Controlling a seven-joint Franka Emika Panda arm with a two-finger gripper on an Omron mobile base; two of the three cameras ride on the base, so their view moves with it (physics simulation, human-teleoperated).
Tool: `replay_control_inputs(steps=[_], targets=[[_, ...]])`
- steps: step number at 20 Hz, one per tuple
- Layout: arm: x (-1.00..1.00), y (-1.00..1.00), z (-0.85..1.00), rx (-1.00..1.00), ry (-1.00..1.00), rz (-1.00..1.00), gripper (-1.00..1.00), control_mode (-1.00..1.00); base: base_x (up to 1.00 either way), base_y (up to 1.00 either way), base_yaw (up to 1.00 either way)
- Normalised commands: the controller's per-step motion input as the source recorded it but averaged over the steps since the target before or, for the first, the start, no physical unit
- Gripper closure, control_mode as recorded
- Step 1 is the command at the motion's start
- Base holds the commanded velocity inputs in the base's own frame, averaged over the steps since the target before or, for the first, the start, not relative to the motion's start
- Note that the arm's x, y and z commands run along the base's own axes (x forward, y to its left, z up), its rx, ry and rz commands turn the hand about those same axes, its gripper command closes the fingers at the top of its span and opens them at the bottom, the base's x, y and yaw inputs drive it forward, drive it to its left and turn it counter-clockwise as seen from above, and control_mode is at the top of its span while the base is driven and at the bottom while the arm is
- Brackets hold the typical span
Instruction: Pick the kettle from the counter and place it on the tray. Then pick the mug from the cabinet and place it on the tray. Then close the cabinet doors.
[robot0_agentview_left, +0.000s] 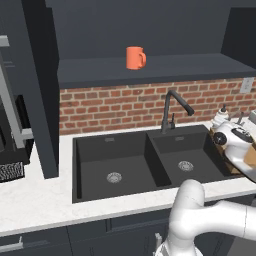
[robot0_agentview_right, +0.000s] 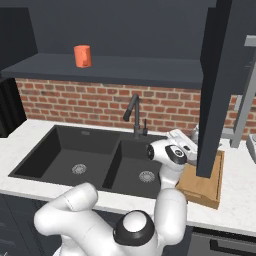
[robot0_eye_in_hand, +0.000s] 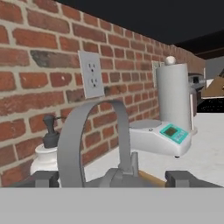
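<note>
The grey kettle sits low in the hand view, its arched handle rising between my gripper's two fingertips, which stand wide apart and clear of it, so the gripper is open. A strip of the wooden tray shows right behind the kettle. The tray lies on the counter right of the sink, with my hand over its far-left end. The orange mug stands upright on the shelf of the open cabinet.
Both cabinet doors hang open; the right one juts out over the tray, the left door over the counter's left end. A dark double sink with a faucet lies below. A soap bottle, scale and paper towel roll stand by the brick wall.
</note>
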Motion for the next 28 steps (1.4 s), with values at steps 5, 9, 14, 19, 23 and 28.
replay_control_inputs(steps=[5, 9, 14, 19, 23, 28], targets=[[-0.05, 0.00, 0.16, -0.08, 0.00, 0.00, -1.00, -1.00, 0.00, 0.00, 0.00], [-0.19, 0.03, 0.14, -0.13, 0.00, 0.00, -1.00, -1.00, 0.00, 0.00, 0.00], [-0.34, 0.23, 0.08, -0.03, 0.00, -0.01, -1.00, -1.00, 0.00, 0.00, 0.00], [-0.31, 0.28, 0.16, 0.00, 0.00, -0.02, -1.00, -1.00, 0.00, 0.00, 0.00], [-0.19, 0.27, 0.23, 0.00, 0.02, 0.00, -1.00, -1.00, 0.00, 0.00, 0.00], [-0.31, 0.30, 0.23, 0.00, 0.04, 0.00, -1.00, -1.00, 0.00, 0.00, 0.00]])
